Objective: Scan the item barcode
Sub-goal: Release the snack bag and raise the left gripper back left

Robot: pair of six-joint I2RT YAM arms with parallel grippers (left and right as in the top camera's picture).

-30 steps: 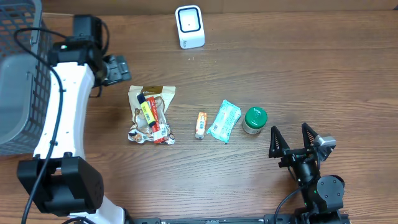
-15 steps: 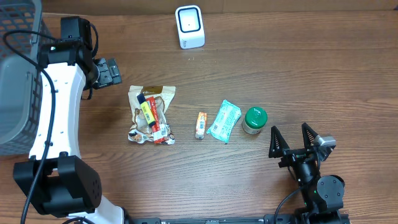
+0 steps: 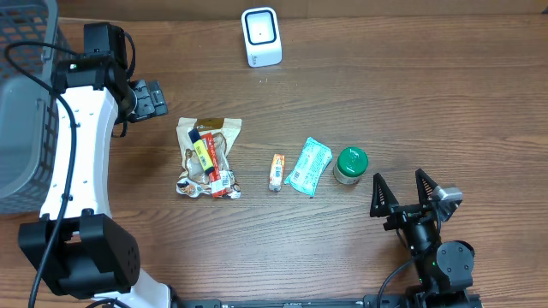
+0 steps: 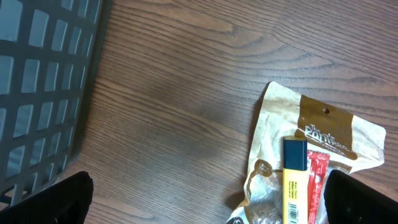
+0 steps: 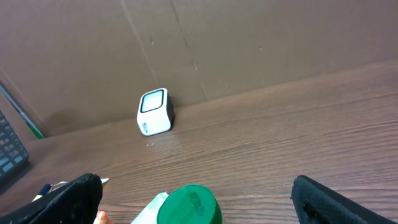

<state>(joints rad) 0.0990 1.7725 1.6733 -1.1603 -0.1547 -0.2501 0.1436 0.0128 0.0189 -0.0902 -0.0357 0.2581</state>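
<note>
Left gripper (image 3: 154,97), jaws spread wide and holding nothing, hangs over bare wood at about 10 o'clock on the wooden table (image 3: 445,94), just right of the basket and up-left of the snack pouch. The right gripper (image 3: 402,195), equally wide and empty, sits low at 5 o'clock, its black fingers pointing toward 12, with the jar just up-left of it.

A grey mesh basket (image 3: 17,34) fills the 9 to 10 o'clock edge, partly behind the white left arm (image 3: 81,162).

Four items lie in a loose row across the middle, all untouched. The cream-and-brown snack pouch (image 3: 208,158) is at the 9 o'clock end of the row, crumpled at its near end; a yellow-and-black stick (image 3: 202,151) and a red strip (image 4: 316,171) show on its face, though whether they lie on it or are printed cannot be told.

The white barcode scanner (image 3: 261,37) stands at 12 o'clock near the far edge, well apart from every item, its pale window ringed in dark.

Toward 3 o'clock of the pouch come a small orange tube (image 3: 276,171), a teal packet (image 3: 309,166) lying flat and tilted, and a green-lidded jar (image 3: 350,165) standing upright just beside the packet.
</note>
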